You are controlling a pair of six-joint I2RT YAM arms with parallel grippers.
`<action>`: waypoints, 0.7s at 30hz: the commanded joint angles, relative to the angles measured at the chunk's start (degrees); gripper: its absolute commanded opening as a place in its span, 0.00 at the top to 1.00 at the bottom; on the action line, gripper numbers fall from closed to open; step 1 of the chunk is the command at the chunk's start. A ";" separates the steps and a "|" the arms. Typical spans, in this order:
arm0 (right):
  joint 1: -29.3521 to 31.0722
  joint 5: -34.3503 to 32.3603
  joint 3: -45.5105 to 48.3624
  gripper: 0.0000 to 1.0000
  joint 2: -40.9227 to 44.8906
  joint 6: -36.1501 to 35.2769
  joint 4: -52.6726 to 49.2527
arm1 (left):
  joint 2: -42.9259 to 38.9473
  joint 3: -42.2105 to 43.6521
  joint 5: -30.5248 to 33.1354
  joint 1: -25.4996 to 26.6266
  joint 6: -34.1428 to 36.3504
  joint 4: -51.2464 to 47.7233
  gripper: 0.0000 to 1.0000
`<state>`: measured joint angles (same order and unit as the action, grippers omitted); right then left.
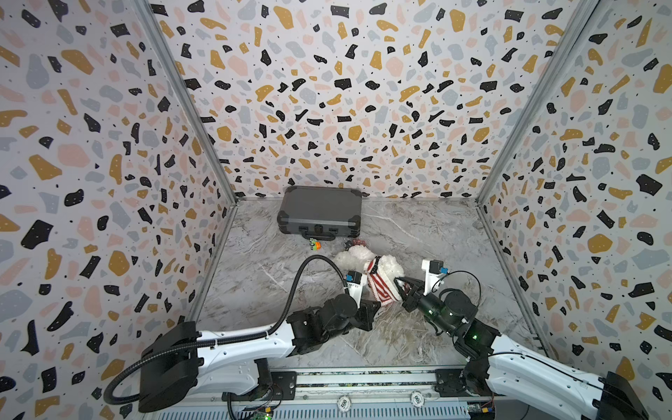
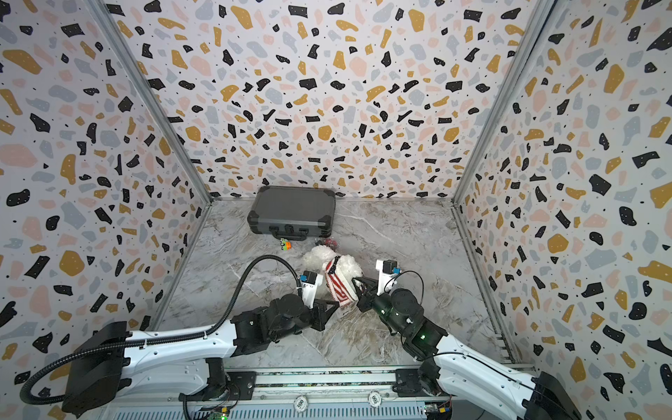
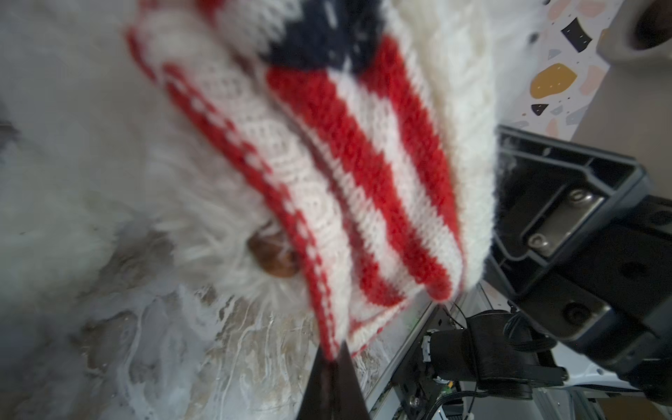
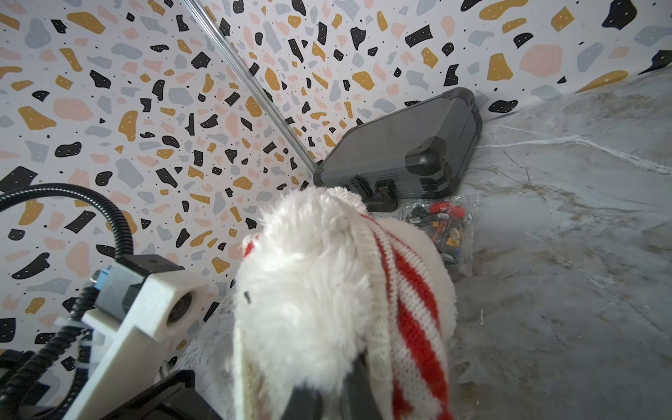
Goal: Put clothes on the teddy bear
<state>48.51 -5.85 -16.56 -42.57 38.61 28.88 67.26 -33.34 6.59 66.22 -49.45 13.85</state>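
Observation:
The white fluffy teddy bear (image 1: 349, 259) (image 2: 316, 256) lies mid-table with a red-and-white striped sweater (image 1: 380, 283) (image 2: 338, 282) with a navy patch partly over it. My left gripper (image 1: 376, 304) (image 2: 337, 302) is at the sweater's near edge. In the left wrist view this gripper (image 3: 332, 356) is shut on the sweater's (image 3: 345, 145) hem. My right gripper (image 1: 398, 283) (image 2: 358, 282) comes in from the right. In the right wrist view it (image 4: 338, 385) is shut on the teddy bear's (image 4: 302, 276) white fur, right beside the sweater's (image 4: 411, 309) cream edge.
A grey case (image 1: 320, 211) (image 2: 291, 209) (image 4: 400, 149) lies shut against the back wall. A small orange-and-green toy (image 1: 314, 245) (image 2: 286, 244) and a clear bag of small pieces (image 1: 354, 242) (image 4: 443, 225) lie between the case and the bear. Patterned walls enclose three sides.

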 commanded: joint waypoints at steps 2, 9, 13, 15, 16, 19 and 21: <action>0.09 -0.96 -2.33 1.00 1.52 -0.29 1.32 | -1.83 3.85 0.62 -2.92 2.23 -3.21 1.00; 0.09 0.45 -5.00 1.00 3.34 0.14 -5.77 | -3.11 6.81 3.33 -8.52 4.37 -2.48 1.00; 0.17 1.44 -5.50 1.00 3.05 0.52 -6.15 | -0.69 4.12 1.97 -8.63 6.13 -1.34 1.00; 0.12 1.38 -5.50 1.00 2.20 0.37 -5.94 | 0.96 3.07 -1.37 -8.52 6.55 2.11 1.00; 0.18 1.40 -5.44 1.00 1.90 0.21 -5.90 | 1.19 3.18 -2.70 -8.15 6.29 4.35 1.00; 0.14 2.14 -5.00 1.00 1.13 -1.57 -4.56 | 0.71 4.27 -6.35 -7.69 5.05 10.68 1.00; -0.29 3.38 -4.73 1.00 1.23 -4.02 -3.94 | -0.61 5.09 -6.57 -7.41 4.56 12.28 1.00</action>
<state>48.60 -3.92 -18.87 -41.80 37.74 21.21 67.96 -29.10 2.61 58.46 -44.97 20.38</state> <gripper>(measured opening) 0.090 0.044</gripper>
